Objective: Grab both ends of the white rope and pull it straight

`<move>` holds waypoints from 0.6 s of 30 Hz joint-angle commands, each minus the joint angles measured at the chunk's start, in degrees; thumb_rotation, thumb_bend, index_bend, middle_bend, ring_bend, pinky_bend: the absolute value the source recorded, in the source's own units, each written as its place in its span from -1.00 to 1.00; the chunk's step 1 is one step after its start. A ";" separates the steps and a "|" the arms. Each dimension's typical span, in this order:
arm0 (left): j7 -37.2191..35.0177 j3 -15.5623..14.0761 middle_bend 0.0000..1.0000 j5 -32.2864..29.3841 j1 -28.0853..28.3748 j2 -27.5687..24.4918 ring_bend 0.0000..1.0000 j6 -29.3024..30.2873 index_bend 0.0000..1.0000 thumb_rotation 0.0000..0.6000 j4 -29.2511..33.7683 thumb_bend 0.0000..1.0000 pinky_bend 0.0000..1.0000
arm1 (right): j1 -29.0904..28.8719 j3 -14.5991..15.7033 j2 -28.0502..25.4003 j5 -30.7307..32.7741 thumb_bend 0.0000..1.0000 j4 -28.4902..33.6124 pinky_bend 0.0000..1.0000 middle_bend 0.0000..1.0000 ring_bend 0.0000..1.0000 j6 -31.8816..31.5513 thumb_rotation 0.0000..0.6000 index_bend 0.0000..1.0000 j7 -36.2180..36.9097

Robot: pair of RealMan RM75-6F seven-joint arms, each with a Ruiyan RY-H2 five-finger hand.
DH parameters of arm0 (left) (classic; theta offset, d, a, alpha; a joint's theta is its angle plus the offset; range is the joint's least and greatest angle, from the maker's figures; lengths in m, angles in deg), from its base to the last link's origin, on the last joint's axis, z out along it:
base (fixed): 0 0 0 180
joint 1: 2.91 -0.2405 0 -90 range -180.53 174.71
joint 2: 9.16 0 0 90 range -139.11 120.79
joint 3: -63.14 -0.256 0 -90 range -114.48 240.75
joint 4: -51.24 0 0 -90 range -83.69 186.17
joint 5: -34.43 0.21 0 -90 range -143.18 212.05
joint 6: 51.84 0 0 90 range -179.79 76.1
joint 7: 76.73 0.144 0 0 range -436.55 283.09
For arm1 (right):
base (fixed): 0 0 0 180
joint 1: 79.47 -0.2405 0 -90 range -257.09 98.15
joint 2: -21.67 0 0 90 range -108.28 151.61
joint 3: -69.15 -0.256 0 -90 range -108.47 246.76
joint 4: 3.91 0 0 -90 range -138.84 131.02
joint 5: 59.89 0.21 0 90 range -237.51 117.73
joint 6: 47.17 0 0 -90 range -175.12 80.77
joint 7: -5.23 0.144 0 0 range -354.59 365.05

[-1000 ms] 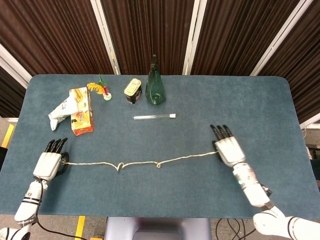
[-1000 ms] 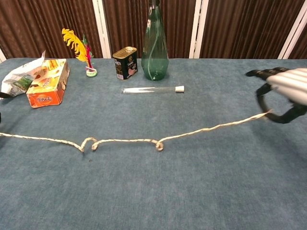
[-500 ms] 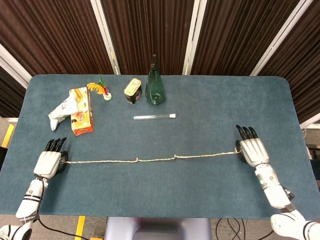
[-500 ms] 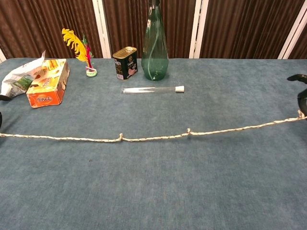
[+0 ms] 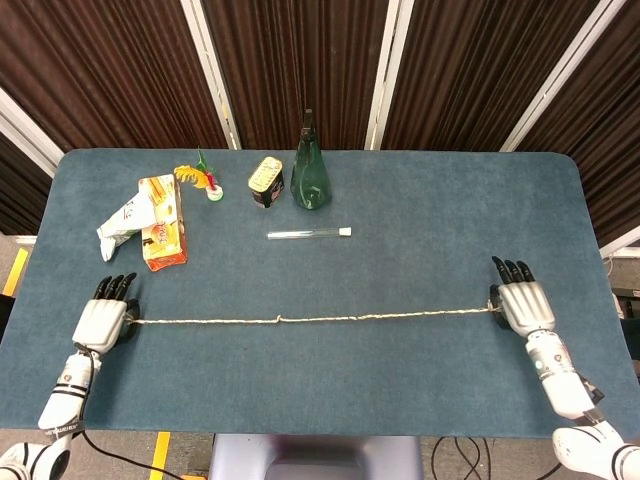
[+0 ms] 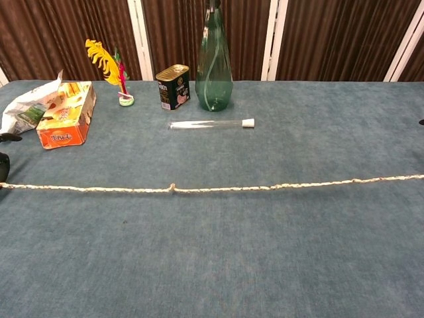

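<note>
The white rope lies almost straight across the blue table, with one small knot left of its middle; in the chest view the rope runs from edge to edge. My left hand holds the rope's left end near the table's left side. At the right side my right hand holds the other end. In the chest view only a dark sliver of the left hand shows at the left edge, and the right hand is all but out of frame.
Behind the rope lie a glass test tube, a green glass bottle, a tin can, a feather toy, an orange box and a crumpled packet.
My right hand has moved further right, drawing the rope taut. The loops and kinks in the middle have pulled out, leaving one small knot. The left hand has stayed put.
</note>
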 commanded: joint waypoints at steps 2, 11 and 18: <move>-0.09 0.13 -0.92 -0.16 0.12 0.30 -1.00 -0.13 0.20 1.00 -0.68 -0.15 -0.96 | 0.32 0.03 0.43 0.04 0.46 -1.64 -1.00 -0.79 -1.00 0.56 1.00 0.53 0.80; -0.98 0.33 -0.92 -0.71 0.37 0.99 -1.00 -1.15 0.19 1.00 -2.36 -0.15 -0.96 | 0.87 -0.02 1.60 0.36 0.46 -5.39 -1.00 -0.79 -1.00 1.90 1.00 0.53 2.61; -2.45 -0.54 -0.92 0.09 0.74 1.39 -1.00 -2.23 0.07 1.00 -2.52 -0.15 -0.96 | 0.90 0.12 2.73 -0.41 0.46 -7.55 -1.00 -0.79 -1.00 2.63 1.00 0.53 3.81</move>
